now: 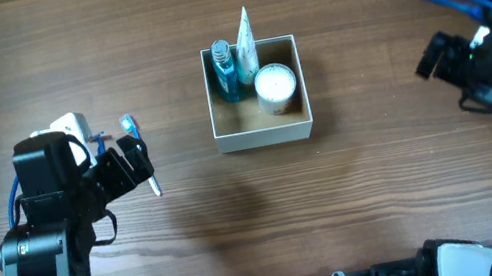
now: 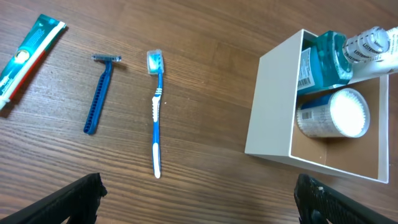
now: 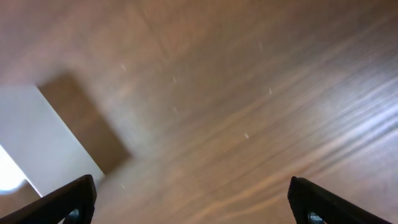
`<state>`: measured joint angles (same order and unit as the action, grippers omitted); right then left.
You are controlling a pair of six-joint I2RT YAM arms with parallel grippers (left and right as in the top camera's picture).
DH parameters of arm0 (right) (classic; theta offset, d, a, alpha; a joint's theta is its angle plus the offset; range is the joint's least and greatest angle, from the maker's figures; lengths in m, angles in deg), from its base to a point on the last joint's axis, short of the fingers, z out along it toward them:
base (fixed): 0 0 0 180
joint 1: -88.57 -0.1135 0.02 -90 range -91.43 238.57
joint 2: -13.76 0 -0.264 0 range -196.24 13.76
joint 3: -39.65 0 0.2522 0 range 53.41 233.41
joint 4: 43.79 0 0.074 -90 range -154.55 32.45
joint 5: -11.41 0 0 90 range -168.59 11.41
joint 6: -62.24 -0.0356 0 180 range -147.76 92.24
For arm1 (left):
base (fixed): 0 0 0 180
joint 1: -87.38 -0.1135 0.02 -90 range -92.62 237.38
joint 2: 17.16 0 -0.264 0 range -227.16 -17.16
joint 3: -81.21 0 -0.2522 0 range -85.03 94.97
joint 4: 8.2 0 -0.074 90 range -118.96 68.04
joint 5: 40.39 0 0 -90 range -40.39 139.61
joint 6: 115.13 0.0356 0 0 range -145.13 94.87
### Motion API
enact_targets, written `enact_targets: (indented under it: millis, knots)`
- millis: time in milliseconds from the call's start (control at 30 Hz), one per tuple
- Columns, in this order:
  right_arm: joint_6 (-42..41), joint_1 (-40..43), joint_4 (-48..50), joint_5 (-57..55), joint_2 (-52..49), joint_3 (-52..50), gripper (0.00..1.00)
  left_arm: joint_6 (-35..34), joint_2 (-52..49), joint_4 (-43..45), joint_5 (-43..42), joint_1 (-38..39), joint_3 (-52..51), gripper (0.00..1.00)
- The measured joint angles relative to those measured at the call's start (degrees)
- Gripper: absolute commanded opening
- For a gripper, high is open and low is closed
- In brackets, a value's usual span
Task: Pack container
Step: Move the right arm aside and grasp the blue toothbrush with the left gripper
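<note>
While hovering over the toothbrush (image 2: 157, 112), line up across the handle's middle and drop squarely before closing. Spread wide and empty at the left end effector (image 2: 202, 199), angled down over the worktop (image 1: 342, 222); likewise spread at the right end effector (image 3: 193, 202), well right of the part-filled container (image 1: 263, 136) at centre.

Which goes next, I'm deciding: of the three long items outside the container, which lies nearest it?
The toothbrush, white-and-blue; the razor and toothpaste tube lie farther from the container.
</note>
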<state>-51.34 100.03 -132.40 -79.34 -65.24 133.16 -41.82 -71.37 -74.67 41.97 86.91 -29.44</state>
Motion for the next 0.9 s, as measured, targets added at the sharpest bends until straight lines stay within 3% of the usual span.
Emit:
enact_targets:
  millis: [233, 333, 500, 667, 900]
  knots:
    - [4.79, 0.00, -1.11, 6.08, 21.11, -16.57, 1.00, -3.13, -0.20, -2.54, 0.92, 0.07, 0.22, 0.99]
    - [6.86, 0.00, 0.31, 7.91, 25.00, -19.85, 1.00, -4.31, -2.58, -4.81, 1.22, 1.22, 3.34, 1.00]
    - [9.16, 0.00, 1.86, 8.70, 24.81, -20.33, 1.00, -5.16, -15.87, -5.03, 1.92, 2.36, 11.80, 1.00]
    - [10.47, 0.00, 2.27, 8.72, 22.43, -20.37, 1.00, -6.58, -34.14, -0.44, 2.23, 2.36, 12.17, 1.00]
    - [10.49, 0.00, 2.49, 8.87, 21.57, -20.37, 1.00, -6.82, -46.23, 3.89, 2.21, 2.34, 12.17, 1.00]
